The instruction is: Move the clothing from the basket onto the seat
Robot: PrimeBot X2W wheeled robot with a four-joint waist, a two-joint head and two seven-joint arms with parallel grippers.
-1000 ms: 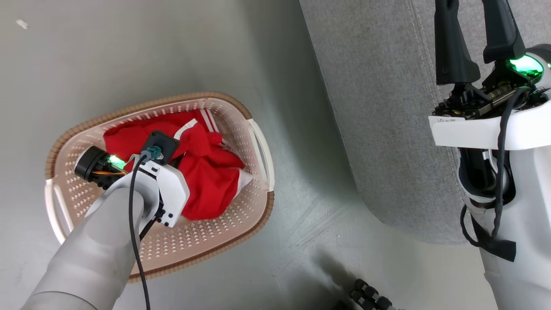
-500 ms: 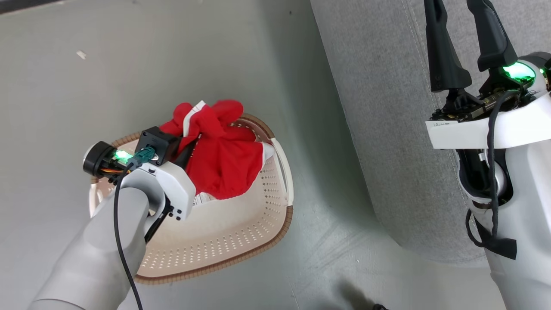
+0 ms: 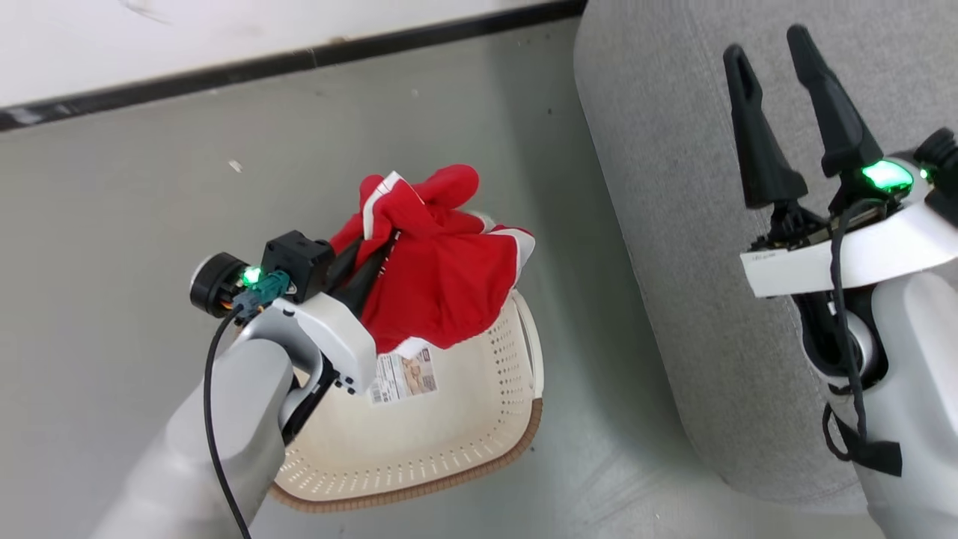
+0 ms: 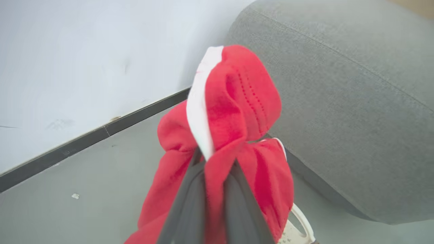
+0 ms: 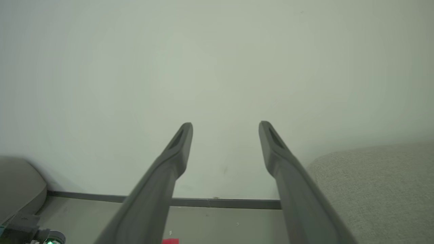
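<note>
Clothing (image 3: 441, 277) hangs bunched in the air over the far part of the basket (image 3: 479, 427), lifted off its bottom. In the head view its white hem meets the top edge of the sticker (image 3: 404, 376) on the basket's inside. The left gripper (image 3: 374, 258) holds it. In the left wrist view the two dark fingers (image 4: 190, 203) pinch a red fold with a white stripe. The clothing (image 4: 237, 101) bulges above their tips and droops on both sides. A white basket handle (image 4: 301, 217) shows below the cloth.

The basket stands on the grey floor (image 3: 150, 224), near the seat (image 3: 673, 224) but apart from it, with a strip of floor between. Its cream bottom lies bare around the sticker.

The right gripper (image 3: 765, 43) is raised over the seat's rounded edge, well apart from the clothing, its fingers (image 3: 756, 150) spread wide and empty. In the right wrist view that gripper (image 5: 226, 126) points at a pale wall (image 5: 217, 67), with the seat (image 5: 373, 186) at the lower right. A dark skirting (image 3: 299, 56) runs along the foot of the wall beyond the basket.
</note>
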